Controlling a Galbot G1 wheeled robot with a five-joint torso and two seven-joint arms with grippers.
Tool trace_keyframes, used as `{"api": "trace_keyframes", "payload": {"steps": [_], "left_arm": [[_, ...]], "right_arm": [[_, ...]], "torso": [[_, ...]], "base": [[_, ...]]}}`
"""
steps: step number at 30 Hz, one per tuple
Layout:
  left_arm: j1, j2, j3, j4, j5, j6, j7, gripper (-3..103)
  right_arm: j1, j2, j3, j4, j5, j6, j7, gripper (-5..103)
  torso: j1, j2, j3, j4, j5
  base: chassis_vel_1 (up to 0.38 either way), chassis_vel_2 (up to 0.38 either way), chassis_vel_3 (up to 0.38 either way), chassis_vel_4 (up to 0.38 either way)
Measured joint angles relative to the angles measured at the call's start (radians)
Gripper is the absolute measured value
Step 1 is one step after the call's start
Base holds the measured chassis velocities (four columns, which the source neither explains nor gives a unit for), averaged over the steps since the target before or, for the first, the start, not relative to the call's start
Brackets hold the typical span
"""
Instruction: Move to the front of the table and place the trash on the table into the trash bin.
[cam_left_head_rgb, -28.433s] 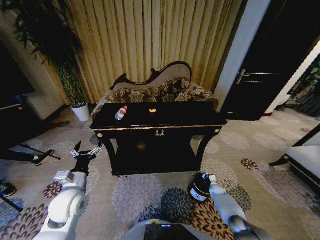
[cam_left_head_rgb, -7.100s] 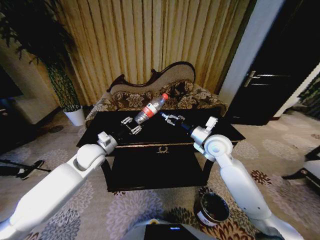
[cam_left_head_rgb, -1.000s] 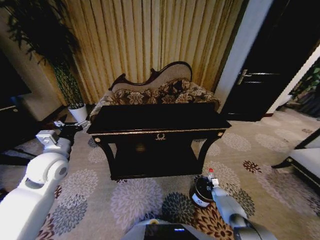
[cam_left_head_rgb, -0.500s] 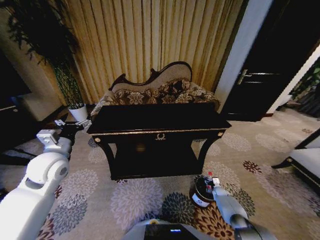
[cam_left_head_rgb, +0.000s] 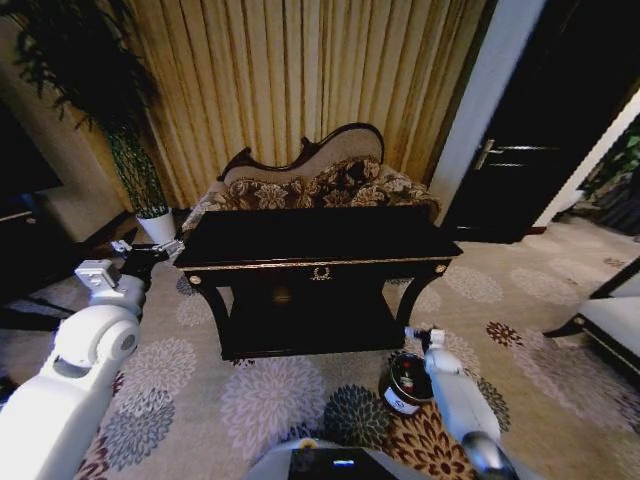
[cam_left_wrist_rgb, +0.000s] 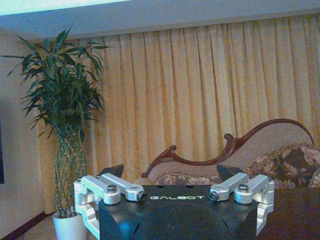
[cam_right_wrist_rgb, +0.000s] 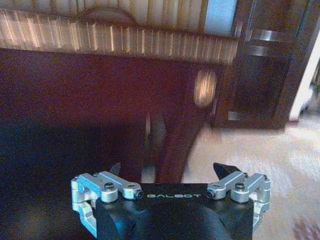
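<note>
The dark glossy table (cam_left_head_rgb: 320, 235) with gold trim stands straight ahead, its top bare. On the carpet at its front right sits the small round trash bin (cam_left_head_rgb: 403, 385), and the trash in it is a clear bottle (cam_left_head_rgb: 406, 377) with a red cap. My right gripper (cam_left_head_rgb: 414, 333) hangs open just above and behind the bin. In the right wrist view the right gripper (cam_right_wrist_rgb: 170, 171) holds nothing and faces a curved table leg (cam_right_wrist_rgb: 169, 142). My left gripper (cam_left_head_rgb: 160, 248) is open and raised beside the table's left end, and the left gripper (cam_left_wrist_rgb: 170, 174) is bare in its wrist view.
An ornate patterned sofa (cam_left_head_rgb: 320, 180) stands behind the table, against gold curtains. A tall plant in a white pot (cam_left_head_rgb: 160, 226) is at the back left. A dark door (cam_left_head_rgb: 520, 150) is at the back right and a pale chair (cam_left_head_rgb: 612, 318) at the far right.
The bottle, held upright over the bin by my right gripper, has dropped into the bin. The right gripper has opened and risen. The left arm has barely moved.
</note>
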Motion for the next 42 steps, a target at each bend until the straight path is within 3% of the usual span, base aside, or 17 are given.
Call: {"api": "trace_keyframes", "payload": {"steps": [3,12,28,42], "left_arm": [[0.001,0.000,-0.002,-0.007,-0.001,0.004,0.000,100],[0.005,-0.006,-0.001,-0.028,-0.004,0.019,-0.003,100],[0.012,-0.015,0.002,-0.041,-0.005,0.023,-0.004,100],[0.028,-0.027,-0.006,-0.064,-0.005,0.023,-0.004,100]], "right_arm": [[-0.099,0.004,0.016,0.267,0.106,-0.027,0.000,100],[-0.238,-0.011,0.045,0.699,0.197,-0.097,0.000,100],[-0.285,-0.007,0.065,0.820,0.168,-0.108,-0.001,100],[-0.323,-0.010,0.099,0.847,0.164,-0.103,-0.001,100]], "torso": [[0.000,0.000,0.000,-0.0004,0.0013],[0.000,0.000,0.000,0.0001,0.0009],[0.000,0.000,0.000,0.0000,0.0011],[0.000,0.000,0.000,0.0001,0.0008]], "base": [[0.000,0.000,0.000,0.000],[0.000,0.000,0.000,0.000],[0.029,-0.029,-0.030,0.037],[0.249,-0.256,-0.260,0.258]]}}
